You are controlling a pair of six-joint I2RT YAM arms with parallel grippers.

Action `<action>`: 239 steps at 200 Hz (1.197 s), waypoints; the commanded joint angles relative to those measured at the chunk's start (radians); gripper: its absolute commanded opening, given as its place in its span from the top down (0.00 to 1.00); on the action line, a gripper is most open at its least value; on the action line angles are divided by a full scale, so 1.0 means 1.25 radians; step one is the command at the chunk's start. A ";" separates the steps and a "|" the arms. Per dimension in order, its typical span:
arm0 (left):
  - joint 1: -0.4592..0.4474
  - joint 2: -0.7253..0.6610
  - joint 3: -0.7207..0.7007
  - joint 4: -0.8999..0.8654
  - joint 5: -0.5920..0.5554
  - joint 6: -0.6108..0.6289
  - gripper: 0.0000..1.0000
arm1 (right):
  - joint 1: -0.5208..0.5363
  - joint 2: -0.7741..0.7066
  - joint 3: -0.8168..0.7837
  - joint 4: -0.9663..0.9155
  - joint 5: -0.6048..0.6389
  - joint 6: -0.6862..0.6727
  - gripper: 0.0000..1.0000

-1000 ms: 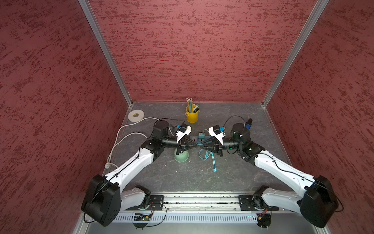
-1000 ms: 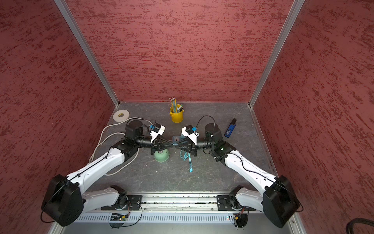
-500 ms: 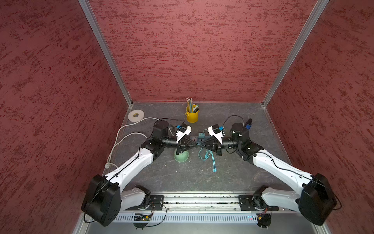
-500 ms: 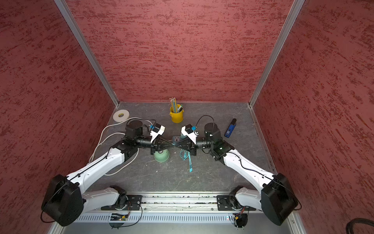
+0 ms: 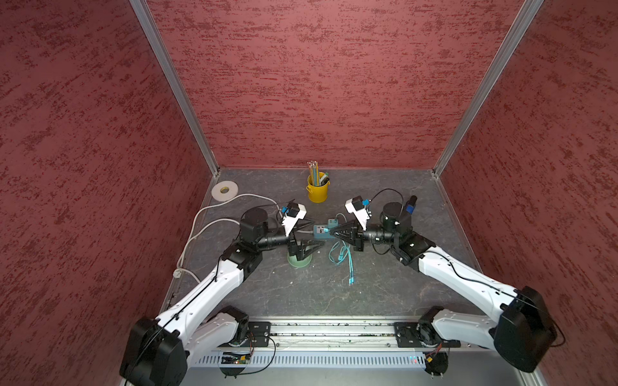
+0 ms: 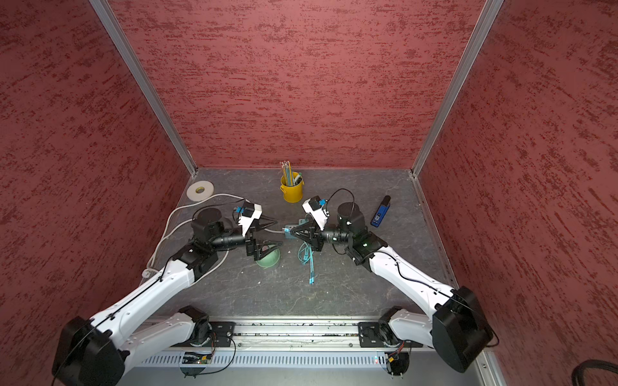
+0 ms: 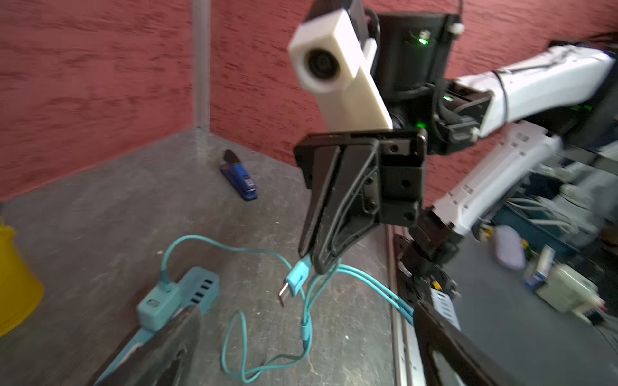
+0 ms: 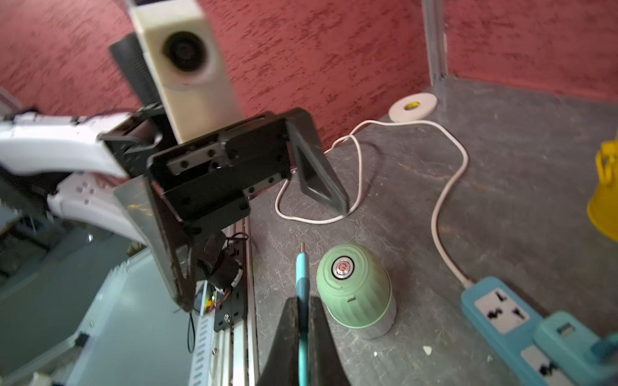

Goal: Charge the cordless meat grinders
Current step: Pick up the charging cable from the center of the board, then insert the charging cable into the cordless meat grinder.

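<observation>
Grey surface (image 5: 301, 294): cup (image 5: 317, 192) holds pencils (image 5: 313, 168); left end effector (image 5: 317, 233) gapes near grinder (image 8: 354, 294), right end effector (image 8: 302, 320) pinches cable (image 8: 302, 277).

Top views high overhead, wrist views low, facing each other

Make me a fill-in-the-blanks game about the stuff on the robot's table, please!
1. The right tool is shut on a cable plug coloured ___.
2. The left tool holds nothing and stands ___.
3. The pencils stand in a cup coloured ___.
4. The green grinder has its button on its ___.

Missing words: teal; open; yellow; top.
</observation>
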 commanded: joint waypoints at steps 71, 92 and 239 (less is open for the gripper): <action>0.028 -0.150 0.015 -0.525 -0.454 -0.435 0.01 | 0.063 0.078 -0.139 0.194 0.021 0.543 1.00; 0.027 -0.121 0.011 -0.576 -0.412 -0.439 0.02 | 0.078 0.106 -0.158 0.248 0.013 0.574 1.00; 0.036 0.062 0.047 -0.526 -0.347 -0.318 0.26 | 0.080 0.303 -0.117 0.368 -0.049 0.590 1.00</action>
